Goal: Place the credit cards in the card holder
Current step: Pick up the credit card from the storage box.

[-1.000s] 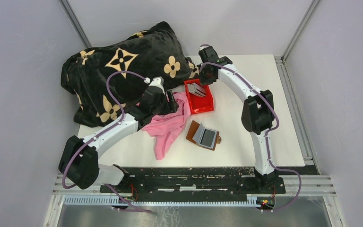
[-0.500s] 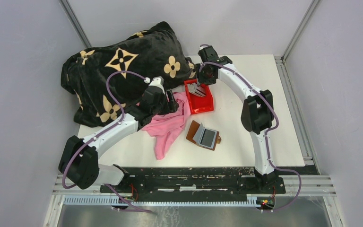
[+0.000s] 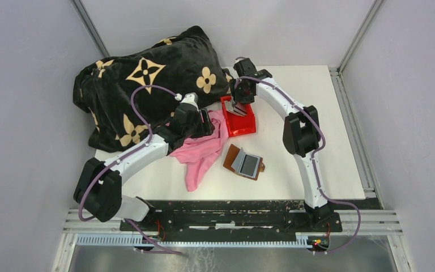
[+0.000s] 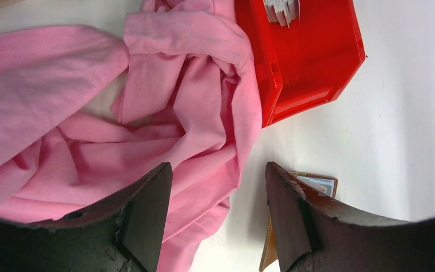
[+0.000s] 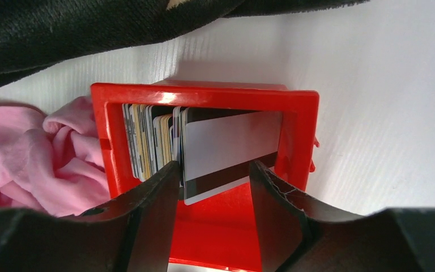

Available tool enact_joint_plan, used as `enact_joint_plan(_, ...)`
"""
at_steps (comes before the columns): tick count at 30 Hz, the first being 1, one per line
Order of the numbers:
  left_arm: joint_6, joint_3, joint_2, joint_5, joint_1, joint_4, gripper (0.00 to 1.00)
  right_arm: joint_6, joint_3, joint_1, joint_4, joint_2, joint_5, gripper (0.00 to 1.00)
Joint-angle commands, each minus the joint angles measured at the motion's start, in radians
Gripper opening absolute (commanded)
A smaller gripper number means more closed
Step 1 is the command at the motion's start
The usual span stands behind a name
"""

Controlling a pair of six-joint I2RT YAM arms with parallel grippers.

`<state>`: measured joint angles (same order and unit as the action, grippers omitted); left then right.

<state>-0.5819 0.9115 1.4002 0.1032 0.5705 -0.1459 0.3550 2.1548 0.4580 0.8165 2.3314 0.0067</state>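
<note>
My right pincer (image 5: 214,165) has its fingers apart, pointing down into the red bin (image 5: 204,93). From its wrist camera I see the front card (image 5: 226,141), pale grey with a dark stripe, leaning askew in the gap between the two fingers. I cannot tell whether either finger touches it. Behind it, to the left, the rest of the credit cards (image 5: 147,141) stand on edge in a tight row against the bin's far wall. From the overhead camera that pincer (image 3: 239,101) sits over the far end of the bin (image 3: 243,126), with the cards (image 3: 238,107) just under it.

My left pincer (image 4: 218,167) is also apart and holds nothing. It hangs above the pink cloth (image 4: 62,113), whose folds press against the left side of the bin (image 4: 311,62). From overhead it (image 3: 207,122) is just left of the bin.

The card holder (image 3: 231,156) lies open on the white worktop (image 3: 294,164), nearer the arm bases than the bin and just right of the cloth (image 3: 201,153). A grey and dark panel rests on it; card or pocket, I cannot tell. A black blanket with tan flowers (image 3: 147,73) is heaped at the far left.
</note>
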Motion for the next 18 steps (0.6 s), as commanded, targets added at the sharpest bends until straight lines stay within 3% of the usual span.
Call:
enact_joint_plan(1,0.03,0.045,0.012,0.01,-0.01,0.048,0.68,0.017,0.073,0.006,-0.019,0.029,-0.033,0.56)
enact_joint_plan(8,0.034,0.045,0.025,-0.01,-0.022,0.06,0.68,0.032,0.134,0.006,0.018,0.087,-0.063,0.59)
enact_joint_plan(12,0.034,0.042,0.029,-0.025,-0.029,0.07,0.68,0.051,0.14,0.004,0.026,0.105,-0.107,0.55)
enact_joint_plan(18,0.032,0.041,0.03,-0.04,-0.034,0.078,0.68,0.081,0.099,-0.001,-0.006,0.084,-0.171,0.37)
